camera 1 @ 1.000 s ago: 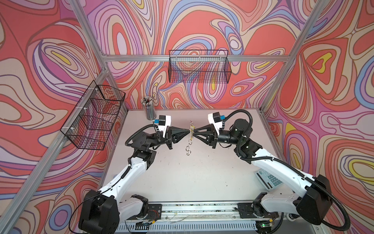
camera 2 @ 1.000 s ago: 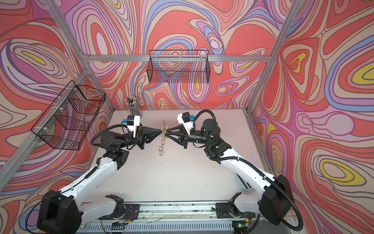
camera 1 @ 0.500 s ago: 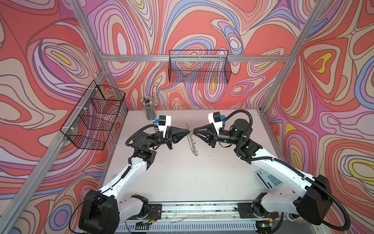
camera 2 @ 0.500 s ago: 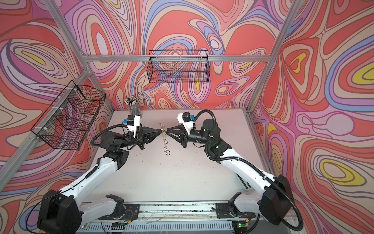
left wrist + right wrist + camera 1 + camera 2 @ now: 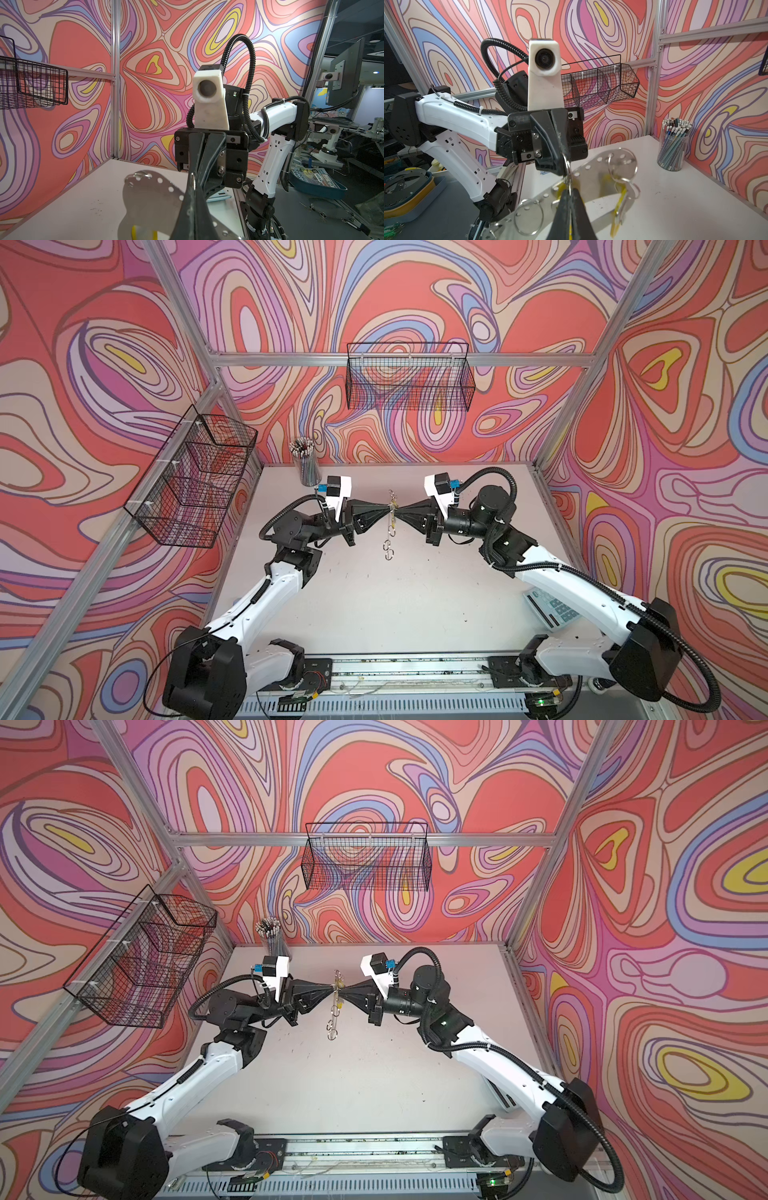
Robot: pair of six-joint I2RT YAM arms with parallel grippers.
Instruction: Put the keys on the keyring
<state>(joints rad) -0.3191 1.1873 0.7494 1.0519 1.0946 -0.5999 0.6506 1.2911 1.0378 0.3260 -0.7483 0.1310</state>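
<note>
Now, in a top view the left gripper (image 5: 387, 511) pinches the keyring (image 5: 390, 531) in mid-air, its long axis crosswise to both arms, with the right gripper (image 5: 397, 512) tip-to-tip opposite. Left wrist: plate just ahead. Right wrist: right gripper clenched, seemingly on a yellow-tagged key (image 5: 561, 188).

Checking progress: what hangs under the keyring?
One key with a yellow tag hangs by a ring from the keyring. A second tag shows beside the jaws, which cover its key.
</note>
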